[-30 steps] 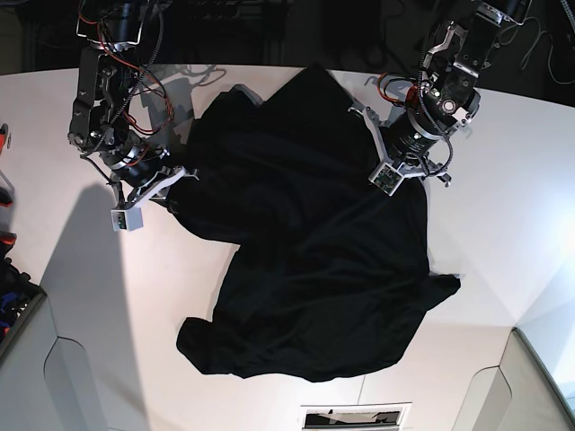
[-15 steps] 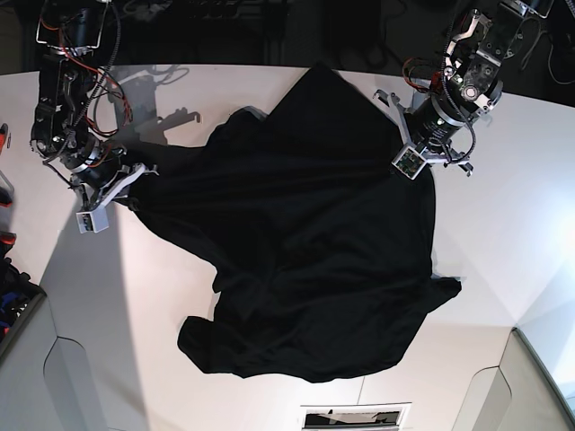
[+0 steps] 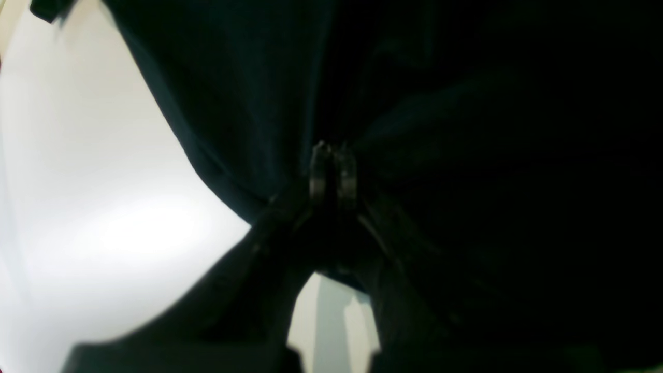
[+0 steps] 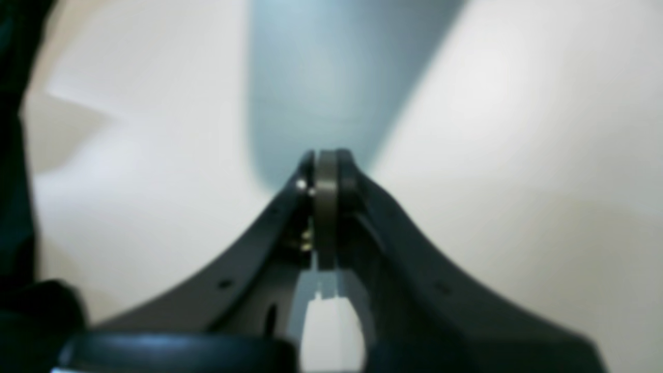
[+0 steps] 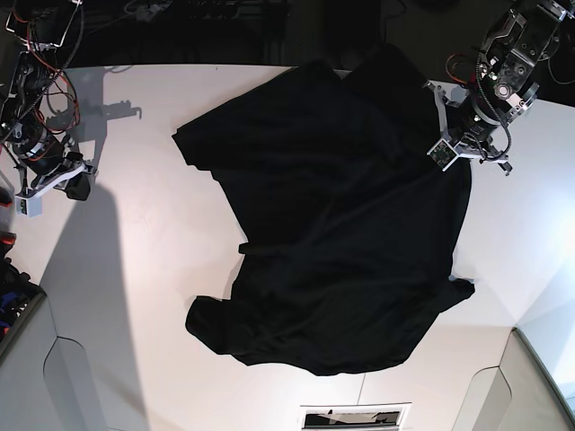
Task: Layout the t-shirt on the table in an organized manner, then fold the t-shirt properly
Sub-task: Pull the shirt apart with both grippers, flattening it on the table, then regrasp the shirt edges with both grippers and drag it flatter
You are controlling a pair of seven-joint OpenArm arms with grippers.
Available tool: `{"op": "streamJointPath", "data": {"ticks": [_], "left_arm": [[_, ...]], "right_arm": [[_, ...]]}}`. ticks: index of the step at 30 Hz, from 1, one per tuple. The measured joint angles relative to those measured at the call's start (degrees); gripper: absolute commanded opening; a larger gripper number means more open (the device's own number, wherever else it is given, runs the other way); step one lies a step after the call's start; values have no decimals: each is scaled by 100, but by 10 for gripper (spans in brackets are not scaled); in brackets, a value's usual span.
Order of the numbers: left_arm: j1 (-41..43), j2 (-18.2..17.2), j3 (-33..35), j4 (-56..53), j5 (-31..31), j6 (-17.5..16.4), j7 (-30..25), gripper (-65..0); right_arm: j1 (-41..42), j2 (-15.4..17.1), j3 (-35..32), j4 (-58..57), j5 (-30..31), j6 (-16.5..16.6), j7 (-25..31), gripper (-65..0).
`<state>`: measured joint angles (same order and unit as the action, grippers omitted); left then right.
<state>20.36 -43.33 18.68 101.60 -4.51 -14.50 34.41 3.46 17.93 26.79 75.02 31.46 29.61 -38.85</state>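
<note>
The black t-shirt (image 5: 341, 233) lies crumpled over the middle and right of the white table (image 5: 135, 296); no print or tag shows. My left gripper (image 5: 452, 144) is at the shirt's far right edge, shut on a bunch of black fabric. In the left wrist view the closed fingertips (image 3: 331, 171) are wrapped in the t-shirt (image 3: 466, 155). My right gripper (image 5: 79, 175) is far left, well apart from the shirt's nearest edge. In the right wrist view it (image 4: 326, 160) is shut on nothing over the bare table (image 4: 518, 155).
Red and blue items (image 5: 7, 269) sit at the left edge. Grey bins stand at the near left corner (image 5: 27, 359) and near right corner (image 5: 539, 377). A dark slot (image 5: 355, 416) is in the table's near edge. Dark space lies behind the table.
My right gripper let go of the shirt's left edge and moved far left, now empty. My left gripper pulled its edge to the right and back, dragging the shirt rightward.
</note>
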Motion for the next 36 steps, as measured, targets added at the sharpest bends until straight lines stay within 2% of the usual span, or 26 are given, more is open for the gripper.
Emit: {"op": "streamJointPath", "data": {"ticks": [6,10,13,15,19,23,29,33,36], "left_arm": [[109,31,-299,774,-17,-214,466,-630],[90,24,-780,1342,-431,-212,507,-630],[74,17,-1088,1585,-990,-448,485,-630],[101,31,-1217,1580,-1233,-463,573,-630],[103,31,-1307,1578,-1318,-461,568,-630],[101,33,-1307,1469,-1357,-461,533,-630],[92,162,-1305,649,-1333,-446,496,-630],[103,293,-1307,387,-1403,-444,461,-630],[105,433,-1307,201,-1410,-595,448,-630]], "right_arm": [[-13,-291,20,691,492,133,-444,-650],[-9,-566,-205,1346,667,208,-553,-650],[9,-691,-678,1515,640,212,-531,-650],[13,-798,-1093,1493,337,208,-435,-650],[28,-1115,-2013,1187,-393,210,103,-650],[382,-1412,-2734,739,-914,205,181,-650],[1189,-1746,-3244,-225,-1377,201,411,-650],[1325,-1764,-3338,-846,-1611,243,542,-650],[1333,-1624,-3331,-872,-1679,225,564,-650]]}}
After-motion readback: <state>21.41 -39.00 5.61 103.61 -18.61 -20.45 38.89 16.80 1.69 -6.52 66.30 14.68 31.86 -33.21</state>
